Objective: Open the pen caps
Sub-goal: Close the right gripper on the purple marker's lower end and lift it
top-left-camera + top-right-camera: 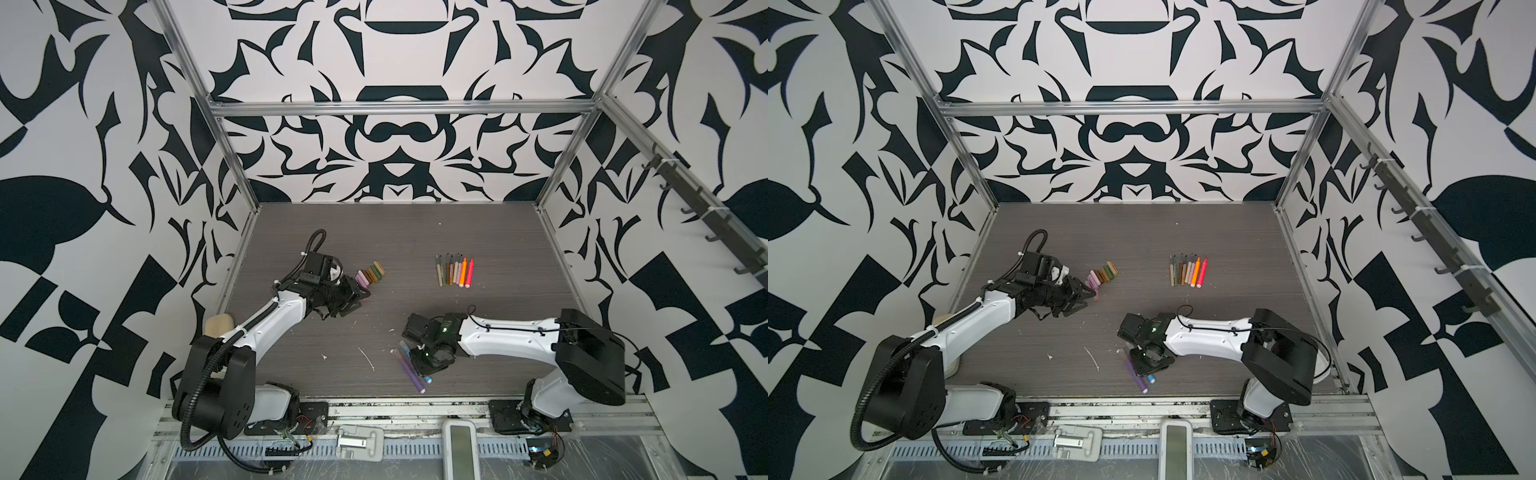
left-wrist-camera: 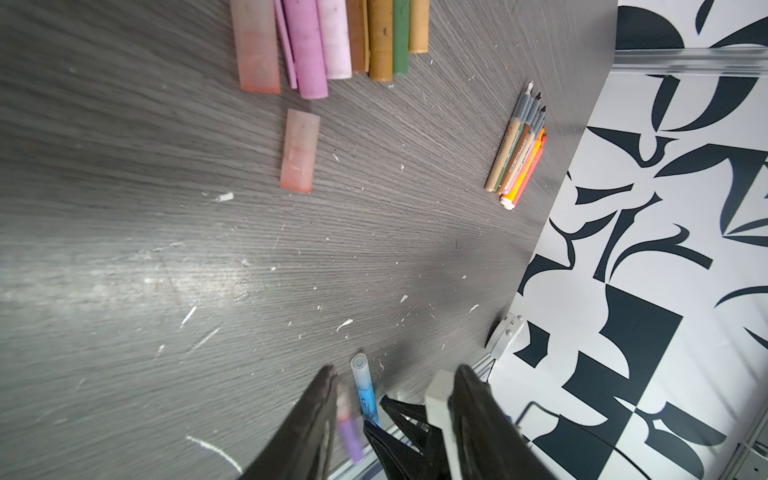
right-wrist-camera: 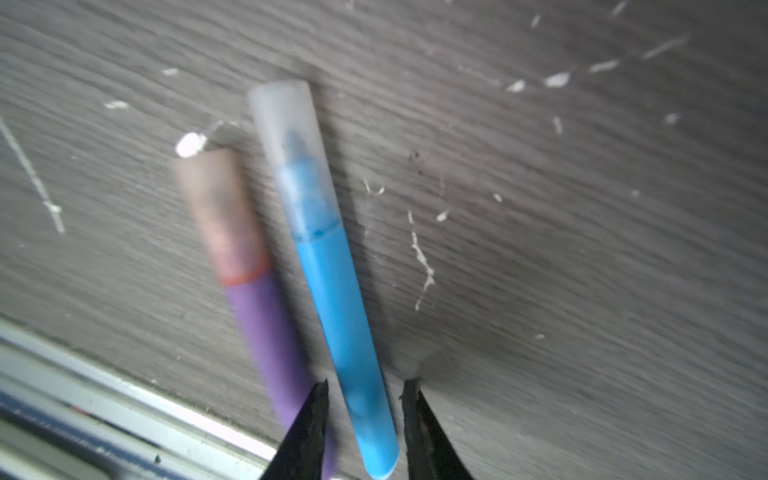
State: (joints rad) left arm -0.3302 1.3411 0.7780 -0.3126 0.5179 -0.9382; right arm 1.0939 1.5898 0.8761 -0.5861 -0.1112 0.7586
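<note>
Blue pen (image 3: 332,291) lined up for a grab, near front edge of table, frosted cap (image 3: 286,137) on.
Straddling its tail end with right gripper (image 3: 365,386), fingers part open, slim gaps either side, nothing held. Could nudge purple pen (image 3: 266,332) lying just left, or pinch so far back as to swing the barrel. Left gripper (image 2: 397,368) half open and empty, far left beside pulled caps (image 2: 332,37); could scatter that row on departure.
</note>
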